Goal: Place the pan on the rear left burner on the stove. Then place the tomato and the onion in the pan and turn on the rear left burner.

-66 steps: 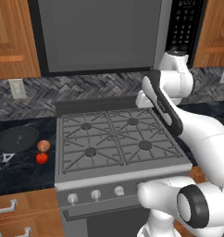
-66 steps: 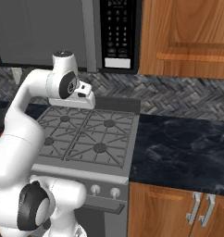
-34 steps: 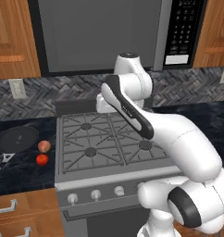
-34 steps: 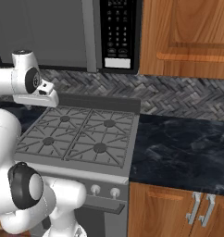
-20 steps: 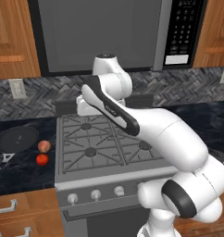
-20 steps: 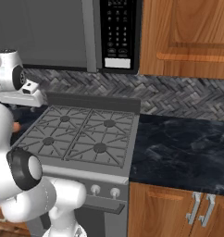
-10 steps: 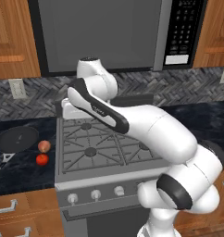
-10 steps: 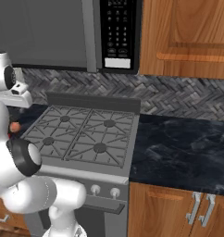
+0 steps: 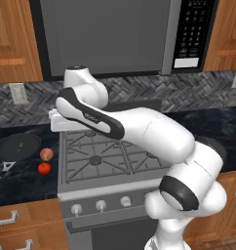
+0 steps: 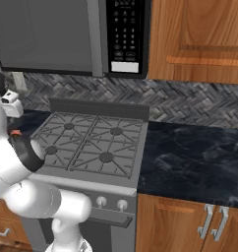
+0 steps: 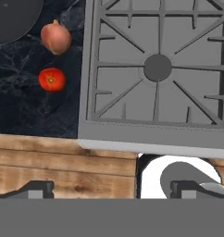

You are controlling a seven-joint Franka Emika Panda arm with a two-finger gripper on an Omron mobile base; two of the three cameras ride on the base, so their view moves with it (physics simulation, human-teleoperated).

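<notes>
The black pan (image 9: pixel 16 146) lies on the dark counter left of the stove (image 9: pixel 115 183), with its handle toward the front. Beside it are the pale onion (image 9: pixel 47 154) and, nearer the front, the red tomato (image 9: pixel 44 168). My gripper (image 9: pixel 53 125) hangs high over the stove's left edge, apart from all three. In the hand view its fingertips (image 11: pixel 36 189) stand wide open and empty, above the pan (image 11: pixel 12 18), the onion (image 11: pixel 56 38), the tomato (image 11: pixel 52 79) and a front burner cap (image 11: pixel 158 67). The rear left burner (image 10: pixel 68 126) is bare.
A microwave (image 9: pixel 105 34) hangs over the stove, with wooden cabinets (image 9: pixel 10 39) on both sides. A dark back rail (image 10: pixel 99 107) runs behind the grates. Black counter (image 10: pixel 190 157) stretches to the stove's right. Silver knobs (image 9: pixel 101 205) line the stove's front.
My arm has swung left across the stove, from above its rear middle to its left edge. The gripper stayed open. Pan, onion and tomato have not moved.
</notes>
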